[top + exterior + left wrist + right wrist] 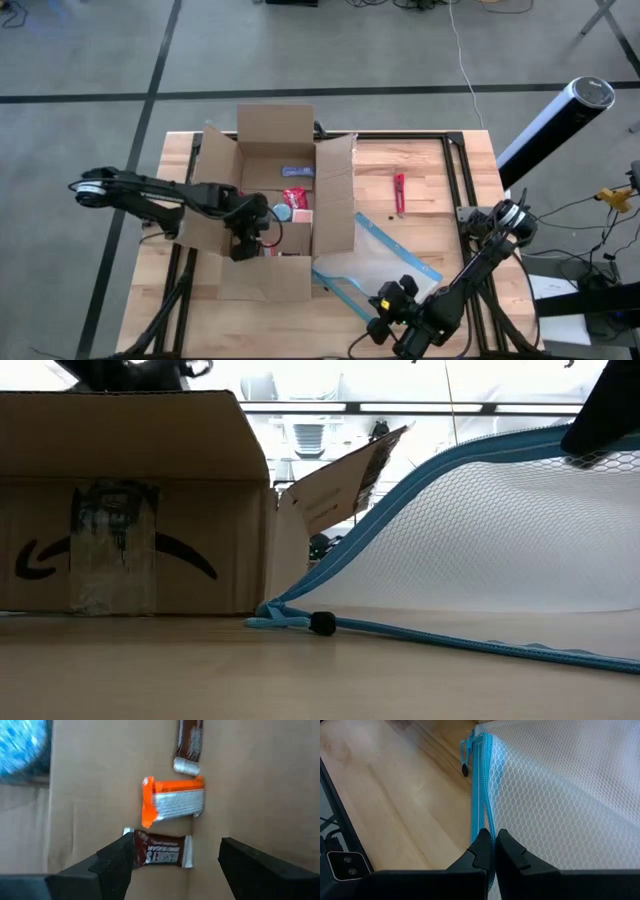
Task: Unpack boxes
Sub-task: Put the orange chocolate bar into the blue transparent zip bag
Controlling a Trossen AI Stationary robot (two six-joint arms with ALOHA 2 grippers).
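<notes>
The brown cardboard box (270, 200) stands open on the table's left half, flaps spread; in the low view its taped wall (120, 550) fills the left. My left gripper (175, 865) hangs open inside it, pointing down at the floor. Its fingers stand at either end of a brown candy bar (160, 855). An orange and silver packet (172, 802) and another brown wrapper (190, 742) lie beyond. My right gripper (494, 847), near the table's front edge, is shut on the clear mesh pouch (385, 262). My right gripper pinches the pouch's blue zipper edge (484, 820) between its two fingers, which lie along that edge. The held side is raised off the table and the mesh (500, 530) slopes down from it. The corner with the black zipper pull (320, 623) rests on the wood.
A small red tool (399, 192) lies on the bare wood right of the box. More small packets (295, 195) and a blue round thing (282, 212) lie inside the box. The box's right flap (335, 195) stands beside the pouch.
</notes>
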